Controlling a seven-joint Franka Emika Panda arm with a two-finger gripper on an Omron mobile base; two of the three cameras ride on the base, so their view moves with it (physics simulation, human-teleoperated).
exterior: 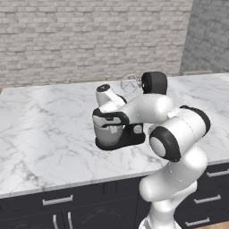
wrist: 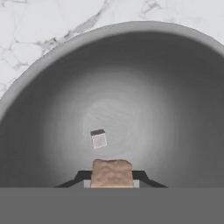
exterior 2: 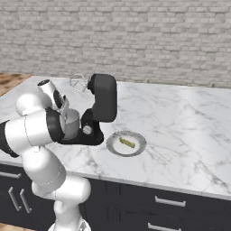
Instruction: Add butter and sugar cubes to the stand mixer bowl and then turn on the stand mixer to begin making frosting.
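The gripper (wrist: 112, 181) is clamped on the tan sugar cube (wrist: 112, 173), held above the inside of the stand mixer bowl (wrist: 52, 113). The pale sugar cube (wrist: 99, 139) lies on the bowl's bottom, well clear of the walls. The black stand mixer (exterior 2: 102, 101) has its head tilted back, whisk (exterior 2: 78, 83) raised. On the grey plate (exterior 2: 135, 151) beside it, the butter (exterior 2: 127, 142) lies diagonally. The arm hides part of the bowl in both base views.
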